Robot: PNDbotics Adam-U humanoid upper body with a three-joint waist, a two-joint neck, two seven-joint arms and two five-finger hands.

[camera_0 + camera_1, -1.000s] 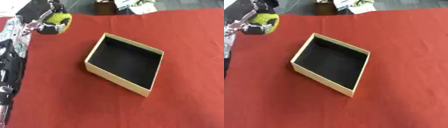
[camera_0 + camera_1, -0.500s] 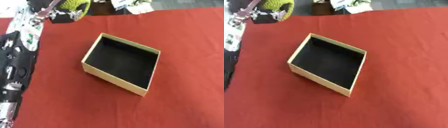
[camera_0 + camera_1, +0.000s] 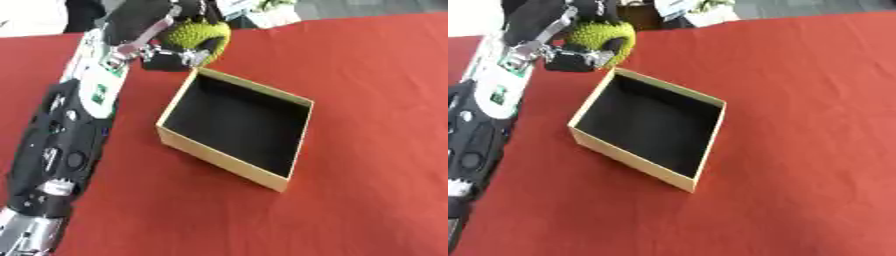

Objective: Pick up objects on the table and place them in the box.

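A round, bumpy yellow-green object (image 3: 199, 36) hangs in the air just beyond the far left corner of the box, with my left hand (image 3: 156, 31) shut on it, fingers curled around its near side. The box (image 3: 236, 126) is a shallow tan cardboard tray with a black inside, lying askew on the red tablecloth (image 3: 367, 100); nothing shows inside it. My left arm (image 3: 66, 145) runs up the left side of the views. My right hand shows in neither view.
Some white and green items (image 3: 262, 11) lie past the far edge of the table. Red cloth stretches to the right of and in front of the box.
My left hand has carried the yellow-green object to the right, from the far left toward the box's far corner. The whole picture has also shifted.
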